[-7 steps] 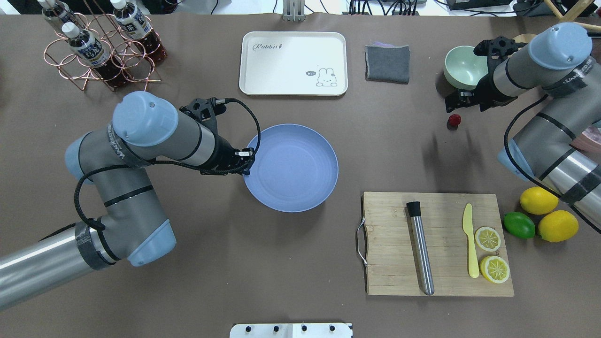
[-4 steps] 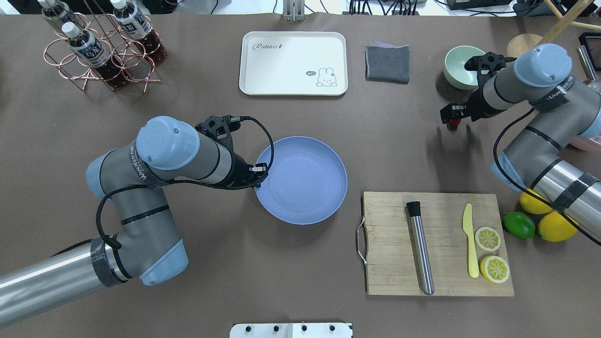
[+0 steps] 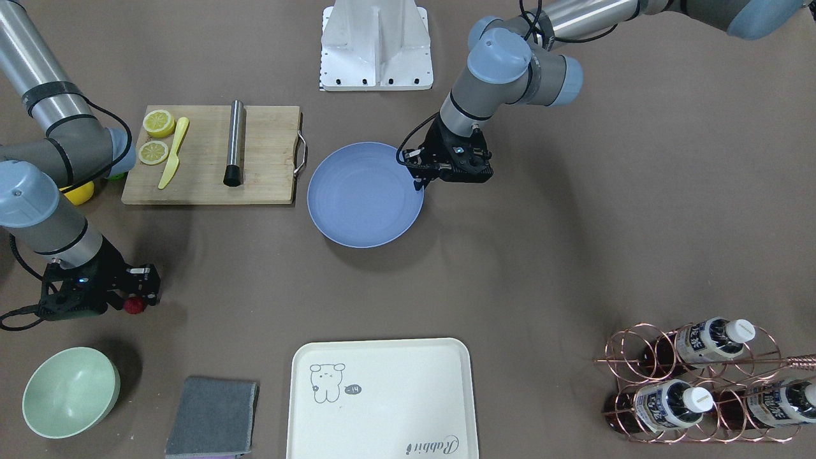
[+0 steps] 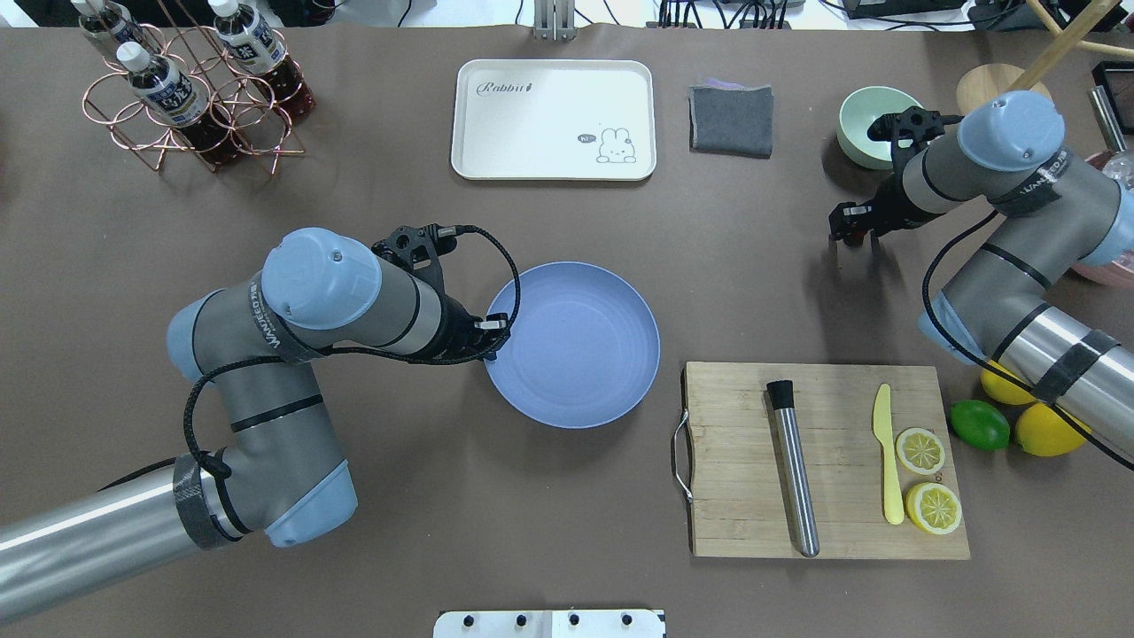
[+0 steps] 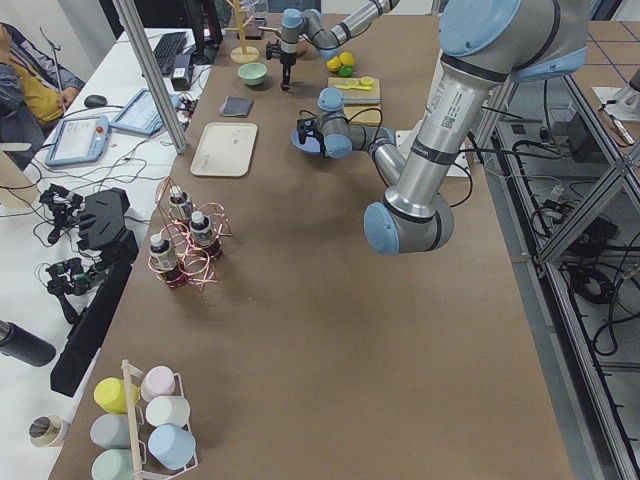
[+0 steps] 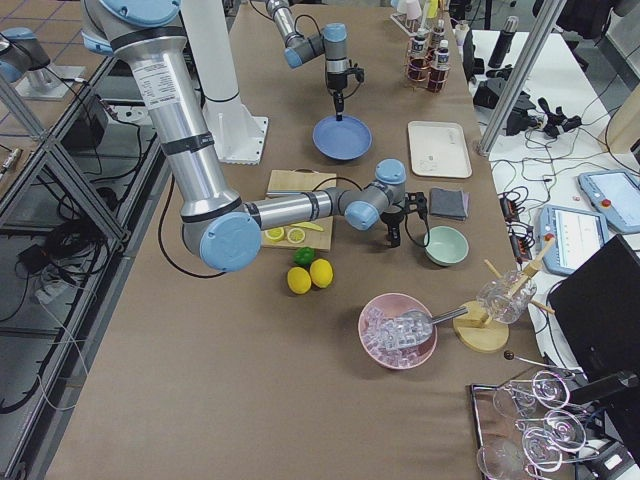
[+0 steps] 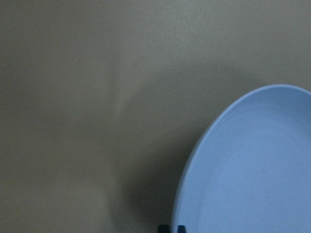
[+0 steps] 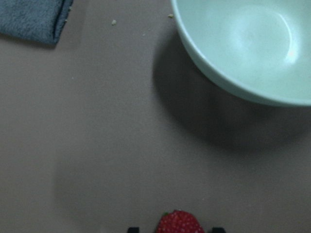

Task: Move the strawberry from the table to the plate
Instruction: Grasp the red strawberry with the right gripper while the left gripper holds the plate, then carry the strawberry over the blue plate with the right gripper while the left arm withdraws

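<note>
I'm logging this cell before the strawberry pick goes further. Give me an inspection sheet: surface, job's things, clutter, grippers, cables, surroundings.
Surface: matte brown-grey table; small crumbs by the bowl.
Job's things: tiny dark red strawberry on the table; round blue-grey plate empty.
Clutter: bamboo cutting board bearing steel muddler, yellow knife, lemon halves; whole lemons; green lime; pale green bowl; grey cloth; cream tray; copper bottle rack.
Grippers: right gripper open, straddling the strawberry; left gripper shut on the plate's rim.
Cables: black left-wrist cable arcs near the plate; black right-wrist cable hangs beside its arm.
Surroundings: seated person at a side desk.
</note>
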Controlling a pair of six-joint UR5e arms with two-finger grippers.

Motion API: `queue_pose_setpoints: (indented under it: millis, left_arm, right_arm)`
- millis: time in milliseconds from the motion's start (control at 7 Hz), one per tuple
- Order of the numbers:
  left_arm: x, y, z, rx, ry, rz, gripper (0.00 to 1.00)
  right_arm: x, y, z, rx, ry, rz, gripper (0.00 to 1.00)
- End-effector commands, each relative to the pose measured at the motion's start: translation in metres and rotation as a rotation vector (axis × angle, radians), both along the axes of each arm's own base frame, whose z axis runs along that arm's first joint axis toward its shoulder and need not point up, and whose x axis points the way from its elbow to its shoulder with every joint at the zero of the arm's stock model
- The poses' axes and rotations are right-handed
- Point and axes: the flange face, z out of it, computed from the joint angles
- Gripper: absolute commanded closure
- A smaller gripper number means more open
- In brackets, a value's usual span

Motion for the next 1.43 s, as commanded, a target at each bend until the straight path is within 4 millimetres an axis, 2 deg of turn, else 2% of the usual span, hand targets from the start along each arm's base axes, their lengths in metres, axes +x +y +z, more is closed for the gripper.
queue_pose_setpoints:
  millis: [0,143,286,429,571,714,857,1000,1143,1286]
  left_arm:
    - [0.000,0.002,0.000,0.009,-0.001,-0.014,0.61]
    - [0.010,0.013,0.002,0.016,-0.008,-0.006,0.30]
    - [0.014,0.019,0.000,0.023,-0.008,-0.006,0.04]
    - [0.005,0.017,-0.005,0.033,0.003,-0.012,0.03]
    - [-0.034,-0.002,0.010,0.049,-0.005,-0.023,0.03]
    - [-0.087,-0.044,0.019,0.110,-0.009,0.008,0.03]
    - [-0.148,-0.082,0.053,0.138,-0.039,0.025,0.03]
    - [-0.201,-0.105,0.092,0.201,-0.079,0.063,0.03]
    - [-0.246,-0.122,0.126,0.246,-0.117,0.084,0.03]
    - [-0.273,-0.129,0.147,0.247,-0.128,0.093,0.03]
  right_arm:
    - [0.000,0.000,-0.003,0.003,-0.006,-0.001,1.00]
    - [0.005,-0.007,-0.016,0.016,-0.021,0.008,1.00]
    - [0.012,-0.009,-0.041,0.020,-0.072,-0.004,1.00]
    - [0.013,-0.006,-0.068,0.011,-0.118,0.025,1.00]
    - [-0.006,0.001,-0.114,-0.016,-0.178,0.058,1.00]
    - [-0.045,0.029,-0.159,-0.058,-0.218,0.068,1.00]
    - [-0.088,0.067,-0.202,-0.076,-0.219,0.093,1.00]
    - [-0.135,0.117,-0.245,-0.109,-0.216,0.107,1.00]
    - [-0.188,0.165,-0.272,-0.113,-0.210,0.121,1.00]
    - [-0.234,0.199,-0.275,-0.084,-0.184,0.113,1.00]
